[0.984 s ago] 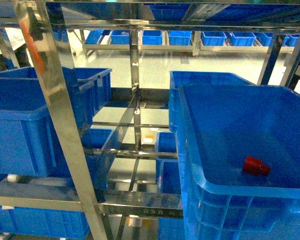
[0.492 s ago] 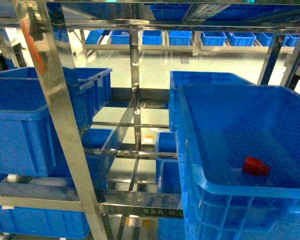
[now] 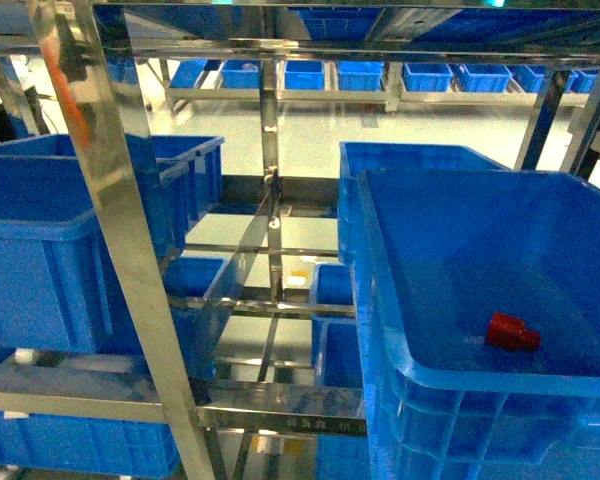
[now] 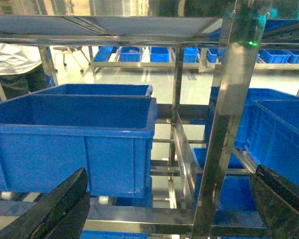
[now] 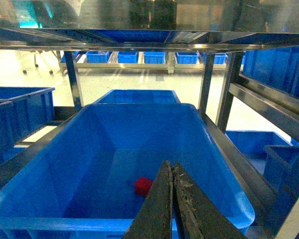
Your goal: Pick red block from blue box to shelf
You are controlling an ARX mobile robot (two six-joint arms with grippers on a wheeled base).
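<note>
The red block [image 3: 512, 332] lies on the floor of the blue box [image 3: 376, 290], which sits on the right side of the steel shelf [image 3: 130, 260]. No gripper shows in the head view. In the right wrist view, my right gripper [image 5: 170, 164] is shut with nothing between its fingers. It hovers in front of the blue box [image 5: 65, 224], and its tip overlaps the right edge of the red block [image 5: 143, 185]. In the left wrist view, my left gripper [image 4: 170, 172] is open and empty, facing a shelf [image 4: 224, 124] upright.
Other blue crates [image 3: 50, 240] stand on the left side of the shelf, with more on the tier below [image 3: 70, 445]. Another crate [image 3: 410, 158] sits behind the blue box. Steel rails [image 5: 264, 107] run along the box's right side. A further row of crates [image 3: 380, 75] lines the far rack.
</note>
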